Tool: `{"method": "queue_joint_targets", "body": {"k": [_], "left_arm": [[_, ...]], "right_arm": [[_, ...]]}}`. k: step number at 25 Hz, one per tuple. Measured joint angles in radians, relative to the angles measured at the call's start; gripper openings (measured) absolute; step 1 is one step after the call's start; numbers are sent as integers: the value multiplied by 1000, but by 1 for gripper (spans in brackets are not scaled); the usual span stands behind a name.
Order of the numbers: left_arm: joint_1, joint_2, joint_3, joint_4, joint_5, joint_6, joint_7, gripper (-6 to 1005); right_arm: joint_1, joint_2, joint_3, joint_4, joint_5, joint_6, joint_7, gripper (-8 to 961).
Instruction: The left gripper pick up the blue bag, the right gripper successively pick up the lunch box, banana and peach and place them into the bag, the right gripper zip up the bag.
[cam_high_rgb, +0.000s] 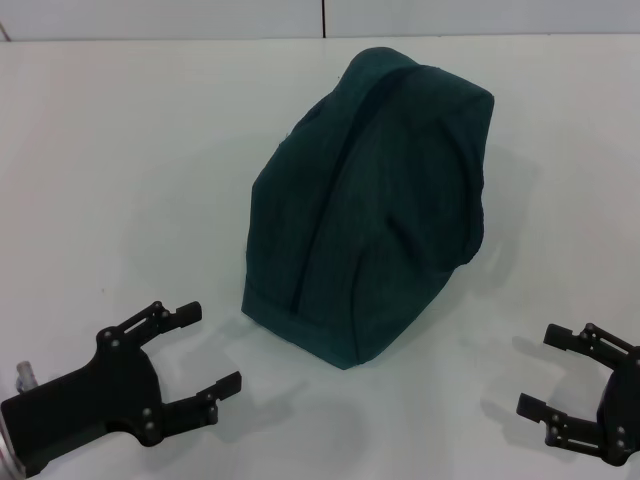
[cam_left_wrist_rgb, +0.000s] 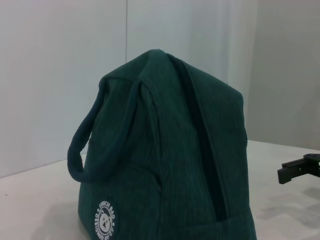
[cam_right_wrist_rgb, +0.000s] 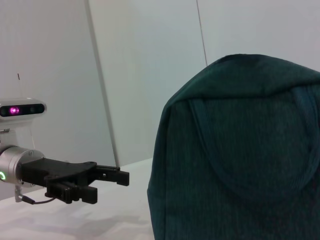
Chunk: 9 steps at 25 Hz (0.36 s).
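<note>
- Blue bag (cam_high_rgb: 370, 200) stands upright mid-frame in head view on the white table (cam_high_rgb: 120, 180), leaning a bit toward upper right; zip line runs from its top down the front, looks shut.
- Left gripper (cam_high_rgb: 205, 352) at lower left of head view, held a little above the table, fingers spread wide apart, nothing between them; near the bag's lower-left corner but not touching.
- Right gripper (cam_high_rgb: 545, 372) at lower right edge of head view, fingers also spread, empty; well apart from the bag.
- Left wrist view: bag (cam_left_wrist_rgb: 170, 160) fills centre; one loop handle (cam_left_wrist_rgb: 87, 150) hangs down its side, round white logo (cam_left_wrist_rgb: 104, 219) at bottom of frame; dark zip seam from top to lower right. Tip of right gripper's finger (cam_left_wrist_rgb: 295, 170) shows at right edge.
- Right wrist view: bag (cam_right_wrist_rgb: 240, 155) fills right half, loop handle (cam_right_wrist_rgb: 250, 185) flat against the fabric. Left gripper (cam_right_wrist_rgb: 112, 182) at left of frame, fingers apart, clear of the bag; silver wrist section (cam_right_wrist_rgb: 12, 162) behind it.
- Lunch box, banana, peach: none visible in any view.
</note>
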<state>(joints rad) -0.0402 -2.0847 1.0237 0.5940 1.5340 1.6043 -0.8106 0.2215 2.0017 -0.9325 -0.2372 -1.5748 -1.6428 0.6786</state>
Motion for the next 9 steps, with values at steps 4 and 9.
{"method": "queue_joint_targets", "body": {"k": [4,9], "left_arm": [[0,0,-1,-1,0,5,-1,887],[0,0,-1,-1,0,16,3,887]], "right_arm": [[0,0,0,0,-1,-1,-1,859],[-1,0,0,-1,-1,-9,-1,859]]}}
